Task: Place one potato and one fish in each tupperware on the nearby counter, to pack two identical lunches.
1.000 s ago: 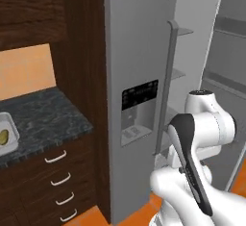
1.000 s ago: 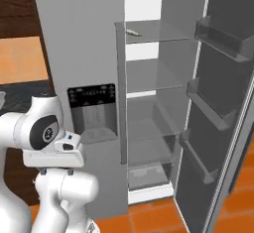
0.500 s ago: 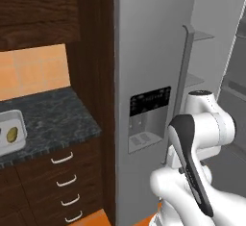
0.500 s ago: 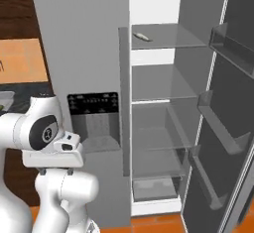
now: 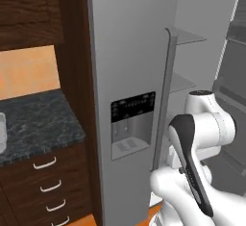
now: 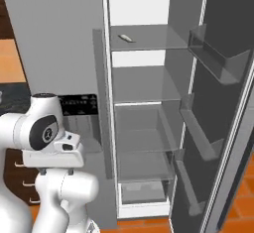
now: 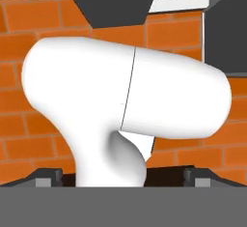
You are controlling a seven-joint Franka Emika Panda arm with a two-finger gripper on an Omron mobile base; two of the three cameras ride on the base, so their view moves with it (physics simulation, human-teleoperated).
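1. The fridge [image 6: 149, 103] stands open on its right side, its door [image 6: 218, 108] swung out toward the right base view.
2. One fish [image 6: 126, 38] lies on the top glass shelf [image 6: 158, 41] of the fridge, near that shelf's left front corner, well apart from the door bins.
3. The lower shelves and the bottom drawer [image 6: 143, 191] show no food that I can make out.
4. The tabletop [image 5: 36, 124] runs along the left of the fridge, dark marbled stone over brown drawers [image 5: 45, 182] with curved silver handles.
5. At the tabletop's far left edge, a pale sliver of a tupperware [image 5: 2, 132] is cut off by the frame; its contents cannot be told.
6. The tool [image 7: 123, 175] points down at the orange brick floor [image 7: 43, 23]; its two dark tips sit far apart, released, with nothing between them.
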